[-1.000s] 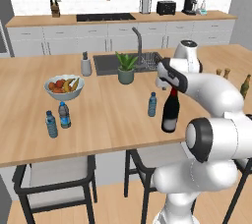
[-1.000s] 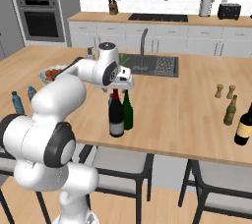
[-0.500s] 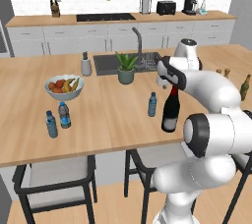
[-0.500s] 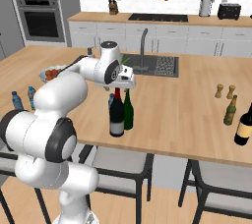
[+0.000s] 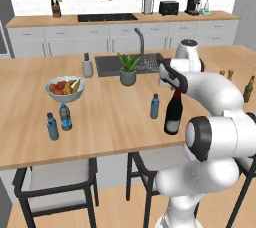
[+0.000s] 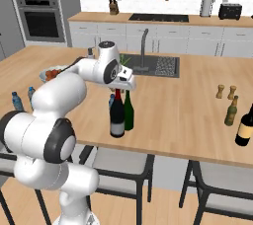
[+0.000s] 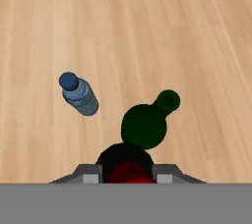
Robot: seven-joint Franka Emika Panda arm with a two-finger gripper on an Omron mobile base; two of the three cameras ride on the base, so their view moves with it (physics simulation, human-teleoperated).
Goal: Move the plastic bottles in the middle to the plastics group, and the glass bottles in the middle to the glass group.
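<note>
Nothing is looking sorted yet. Far left of the sink (image 5: 107, 65), the plastics group (image 5: 65, 118) is waiting. In front of the sink are standing the small water bottle (image 5: 155, 107), a red-capped dark bottle (image 5: 173, 114) and the green wine bottle (image 6: 129, 113). Far right is the glass group (image 6: 231, 111). My gripper (image 7: 127, 175) is straddling the red cap; I cannot tell whether it is gripping. The right base view is showing the green bottle just beside the red-capped one, where the left base view is giving one dark outline.

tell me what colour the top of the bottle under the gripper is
Red, on a dark bottle; clearest in the hand view.

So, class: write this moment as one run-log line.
gripper: over red-capped dark bottle, grip unclear | green bottle: upright beside it | small water bottle: upright mid-counter | both unsorted
</note>
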